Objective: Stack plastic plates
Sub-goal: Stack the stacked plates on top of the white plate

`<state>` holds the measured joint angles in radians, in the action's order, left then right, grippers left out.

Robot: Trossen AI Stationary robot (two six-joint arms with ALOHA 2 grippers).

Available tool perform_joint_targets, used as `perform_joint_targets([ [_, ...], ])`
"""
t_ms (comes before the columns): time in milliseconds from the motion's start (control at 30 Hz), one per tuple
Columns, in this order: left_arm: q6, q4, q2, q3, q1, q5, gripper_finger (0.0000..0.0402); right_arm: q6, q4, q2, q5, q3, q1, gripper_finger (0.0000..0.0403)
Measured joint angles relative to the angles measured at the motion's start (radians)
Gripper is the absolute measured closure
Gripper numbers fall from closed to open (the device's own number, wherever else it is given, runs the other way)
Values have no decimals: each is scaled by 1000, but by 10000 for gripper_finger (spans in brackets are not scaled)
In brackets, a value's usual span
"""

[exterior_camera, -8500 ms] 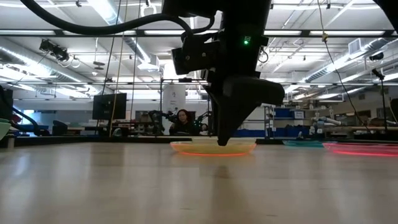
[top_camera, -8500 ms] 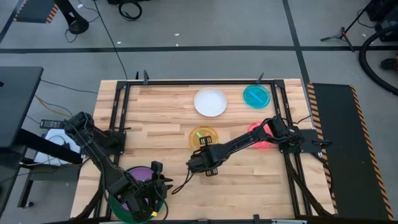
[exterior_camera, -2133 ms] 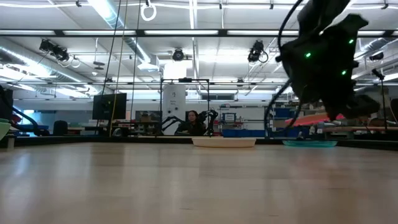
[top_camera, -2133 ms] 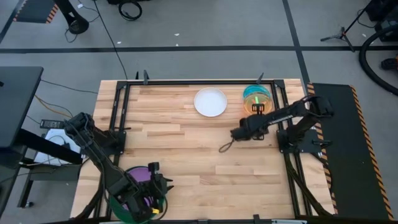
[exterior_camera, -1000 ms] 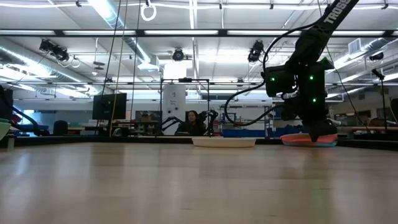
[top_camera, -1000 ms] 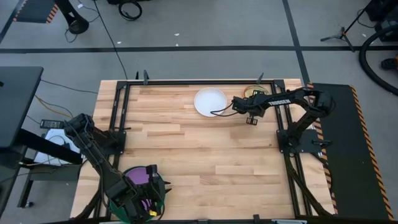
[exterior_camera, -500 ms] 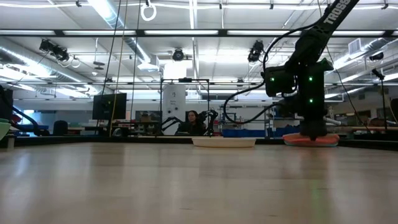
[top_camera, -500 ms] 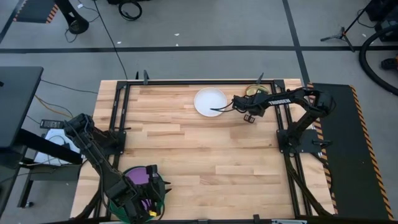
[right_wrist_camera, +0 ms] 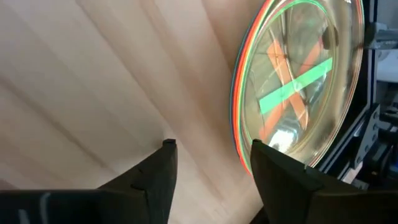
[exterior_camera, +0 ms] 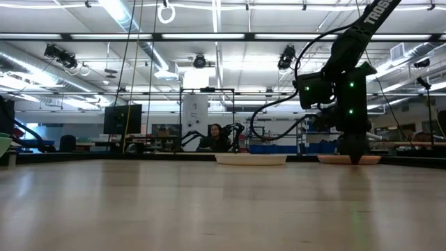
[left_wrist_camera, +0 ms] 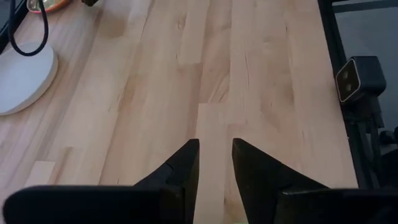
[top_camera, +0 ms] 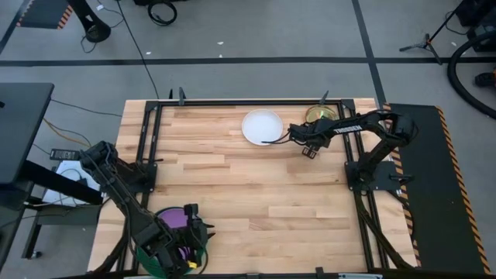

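- Plates: a stack of small translucent plates (top_camera: 322, 115) sits at the upper right of the tabletop (top_camera: 256, 186), with the white plate (top_camera: 261, 126) just to its left.
- Purple plate (top_camera: 177, 223) rests on a green plate (top_camera: 144, 256) at the lower left.
- Right gripper (right_wrist_camera: 211, 146) hangs beside the small stack, fingers apart.
- Left gripper (left_wrist_camera: 214, 144) waits over the lower-left plates, fingers slightly apart.
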<state>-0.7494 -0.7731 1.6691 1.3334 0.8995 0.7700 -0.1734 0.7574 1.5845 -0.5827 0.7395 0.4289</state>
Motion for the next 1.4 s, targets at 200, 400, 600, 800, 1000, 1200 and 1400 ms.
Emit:
perform_joint_targets([
  [200,29,0,0,0,0,0,296,-51,-3,0,31,0,26,188],
  [400,2,4,0,0,0,0,296,-106,-41,0,62,1,134,188],
  [600,-30,10,0,0,6,0,296,-62,-141,0,63,1,210,188],
  [800,-25,26,0,0,9,0,296,41,-230,-3,198,2,246,188],
  [1000,-18,26,0,0,7,0,296,-27,-246,-3,248,3,291,212],
  [1200,2,26,0,0,7,0,296,-109,-246,-3,274,3,301,269],
  [1400,3,26,0,0,7,0,296,-159,-245,-2,266,2,299,323],
])
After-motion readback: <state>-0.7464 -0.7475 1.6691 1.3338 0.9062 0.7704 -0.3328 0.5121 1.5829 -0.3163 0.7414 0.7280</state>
